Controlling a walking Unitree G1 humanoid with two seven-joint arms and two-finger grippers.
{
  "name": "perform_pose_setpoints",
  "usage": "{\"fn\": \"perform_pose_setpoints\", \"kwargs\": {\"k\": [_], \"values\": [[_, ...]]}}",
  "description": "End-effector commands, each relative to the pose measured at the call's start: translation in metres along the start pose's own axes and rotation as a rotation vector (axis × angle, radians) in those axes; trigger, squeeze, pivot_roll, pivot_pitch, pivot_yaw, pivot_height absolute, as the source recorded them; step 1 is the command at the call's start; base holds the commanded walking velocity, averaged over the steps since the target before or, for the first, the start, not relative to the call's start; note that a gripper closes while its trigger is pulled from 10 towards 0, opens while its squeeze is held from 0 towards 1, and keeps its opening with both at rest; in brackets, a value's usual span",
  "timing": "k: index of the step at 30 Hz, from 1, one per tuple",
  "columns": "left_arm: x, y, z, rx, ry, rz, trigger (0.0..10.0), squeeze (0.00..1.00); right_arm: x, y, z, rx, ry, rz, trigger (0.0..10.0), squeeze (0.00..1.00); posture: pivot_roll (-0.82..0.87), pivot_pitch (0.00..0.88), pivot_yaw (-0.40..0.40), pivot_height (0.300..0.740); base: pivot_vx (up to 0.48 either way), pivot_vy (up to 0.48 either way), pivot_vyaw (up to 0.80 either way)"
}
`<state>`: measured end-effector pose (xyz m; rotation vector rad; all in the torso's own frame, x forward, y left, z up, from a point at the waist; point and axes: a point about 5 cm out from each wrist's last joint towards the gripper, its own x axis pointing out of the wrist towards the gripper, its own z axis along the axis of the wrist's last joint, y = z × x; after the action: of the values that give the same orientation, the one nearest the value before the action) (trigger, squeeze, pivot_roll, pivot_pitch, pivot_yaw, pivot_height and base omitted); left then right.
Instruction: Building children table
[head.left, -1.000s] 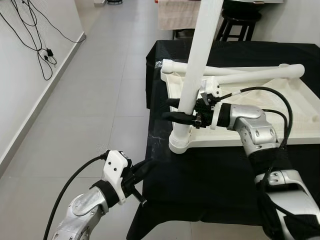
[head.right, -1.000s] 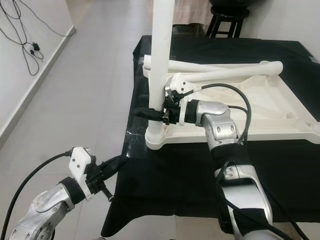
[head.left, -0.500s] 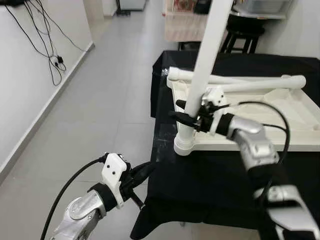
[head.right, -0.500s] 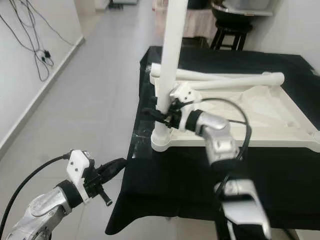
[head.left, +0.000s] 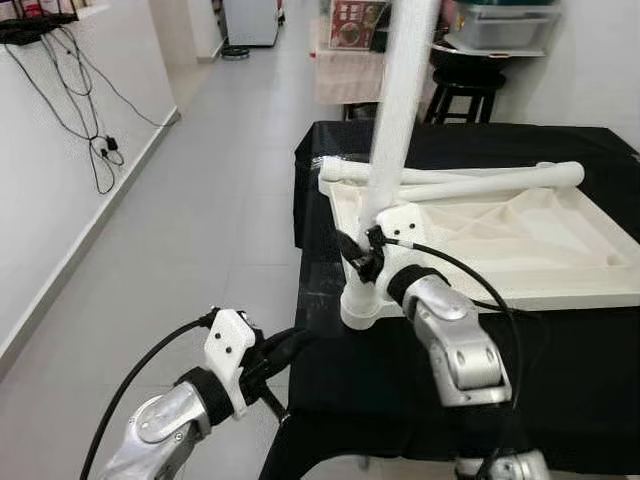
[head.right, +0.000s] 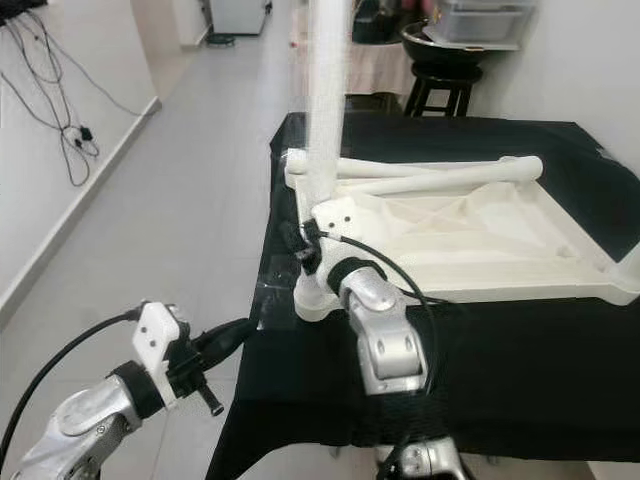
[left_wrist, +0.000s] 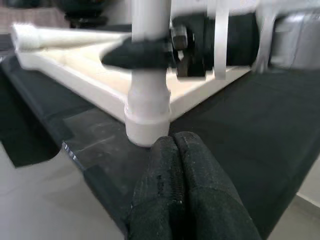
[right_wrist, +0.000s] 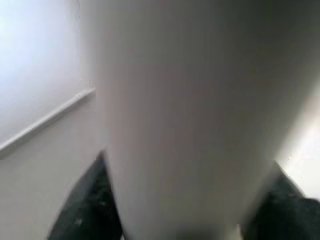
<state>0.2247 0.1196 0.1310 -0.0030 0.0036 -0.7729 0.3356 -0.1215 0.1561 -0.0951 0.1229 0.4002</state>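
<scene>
A white children's table top (head.left: 560, 297) lies upside down on a black-clothed table (head.left: 400, 390). One white leg (head.left: 395, 120) stands upright in its near left corner socket. My right gripper (head.left: 357, 258) is shut on this leg just above the socket; the right wrist view has the leg (right_wrist: 185, 115) between the dark fingers (right_wrist: 85, 210). Two loose white legs (head.left: 470, 183) lie across the far side of the top. My left gripper (head.left: 290, 345) hangs low beside the table's near left corner, shut and empty, and its tips (left_wrist: 175, 142) point at the leg's base (left_wrist: 147, 100).
The grey floor (head.left: 200, 200) runs along the table's left side. Cables (head.left: 100, 150) hang on the white wall at the left. A black stool (head.left: 470, 85) and a cloth-covered stand are behind the table.
The camera has tilted up. My right forearm has swung from the right side to the near side of the leg, still holding it low. The left gripper has stayed put.
</scene>
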Motion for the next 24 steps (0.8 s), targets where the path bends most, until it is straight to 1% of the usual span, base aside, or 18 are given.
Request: {"fn": "perform_pose_setpoints", "kwargs": {"k": [1,2,3,4,5,6,7,8,9,10,13,14,16,17,19,20,21,24], "values": [[-0.001,0.001,-0.004,-0.01,0.014,0.01,10.0,0.0,0.004,-0.009,0.009,0.033,-0.052,0.004,10.0,1.0,0.05,0.086,-0.017,0.74,0.0,0.0,0.0],[-0.001,0.001,-0.003,-0.01,0.013,0.009,10.0,0.0,0.005,-0.009,0.019,0.03,-0.108,0.058,10.0,1.0,0.06,0.087,-0.016,0.74,0.0,0.0,0.0],[-0.001,0.001,-0.003,-0.01,0.013,0.009,10.0,0.0,0.005,-0.009,0.019,0.03,-0.108,0.058,10.0,1.0,0.06,0.087,-0.016,0.74,0.0,0.0,0.0],[0.0,0.0,-0.003,-0.011,0.013,0.008,10.0,0.0,0.005,-0.01,0.03,0.024,-0.159,0.152,10.0,0.0,0.06,0.089,-0.018,0.74,0.0,0.0,0.0],[0.0,0.0,-0.003,-0.012,0.012,0.007,10.0,0.0,0.003,-0.011,0.037,0.008,-0.186,0.227,10.0,0.0,0.06,0.089,-0.019,0.74,0.0,0.0,0.0],[0.0,0.0,-0.003,-0.012,0.012,0.007,10.0,0.0,0.003,-0.011,0.037,0.008,-0.186,0.227,10.0,0.0,0.06,0.089,-0.019,0.74,0.0,0.0,0.0],[0.0,-0.001,-0.003,-0.012,0.011,0.007,10.0,0.0,0.001,-0.012,0.042,-0.025,-0.208,0.296,10.0,0.0,0.06,0.091,-0.021,0.74,0.0,0.0,0.0],[0.0,-0.001,-0.003,-0.012,0.011,0.007,10.0,0.0,0.001,-0.012,0.042,-0.025,-0.208,0.296,10.0,0.0,0.06,0.091,-0.021,0.74,0.0,0.0,0.0],[0.001,-0.001,-0.003,-0.014,0.01,0.006,10.0,0.0,0.002,-0.016,0.042,-0.082,-0.195,0.35,10.0,0.0,0.07,0.092,-0.026,0.74,0.0,0.0,0.0],[0.001,-0.001,-0.003,-0.014,0.01,0.006,10.0,0.0,0.002,-0.016,0.042,-0.082,-0.195,0.35,10.0,0.0,0.07,0.092,-0.026,0.74,0.0,0.0,0.0],[0.002,-0.003,-0.002,-0.015,0.004,0.011,10.0,0.0,0.005,-0.021,0.028,-0.189,-0.102,0.566,10.0,0.0,0.08,0.095,-0.037,0.74,0.0,0.0,0.0],[0.002,-0.003,-0.002,-0.015,0.004,0.011,10.0,0.0,0.005,-0.021,0.028,-0.189,-0.102,0.566,10.0,0.0,0.08,0.095,-0.037,0.74,0.0,0.0,0.0],[0.002,-0.004,-0.002,-0.015,0.002,0.014,10.0,0.0,0.008,-0.025,0.023,-0.203,-0.06,0.615,10.0,0.0,0.08,0.097,-0.04,0.74,0.0,0.0,0.0],[0.002,-0.004,-0.002,-0.015,0.001,0.015,10.0,0.0,0.012,-0.028,0.025,-0.188,-0.057,0.613,7.6,0.0,0.08,0.099,-0.04,0.74,0.0,0.0,0.0],[0.002,-0.004,-0.002,-0.016,0.001,0.016,10.0,0.0,0.015,-0.029,0.027,-0.176,-0.058,0.609,7.6,0.0,0.08,0.099,-0.04,0.74,0.0,0.0,0.0],[0.002,-0.005,-0.002,-0.017,0.0,0.016,10.0,0.0,0.018,-0.031,0.029,-0.16,-0.062,0.597,0.8,0.0,0.08,0.1,-0.039,0.74,0.0,0.0,0.0],[0.002,-0.005,-0.002,-0.017,0.0,0.015,10.0,0.0,0.021,-0.034,0.03,-0.157,-0.058,0.587,0.0,0.0,0.08,0.102,-0.039,0.74,0.0,0.0,0.0],[0.002,-0.006,-0.001,-0.018,0.0,0.013,10.0,0.0,0.023,-0.036,0.031,-0.155,-0.053,0.576,0.0,0.0,0.08,0.104,-0.037,0.74,0.0,0.0,0.0]]}}
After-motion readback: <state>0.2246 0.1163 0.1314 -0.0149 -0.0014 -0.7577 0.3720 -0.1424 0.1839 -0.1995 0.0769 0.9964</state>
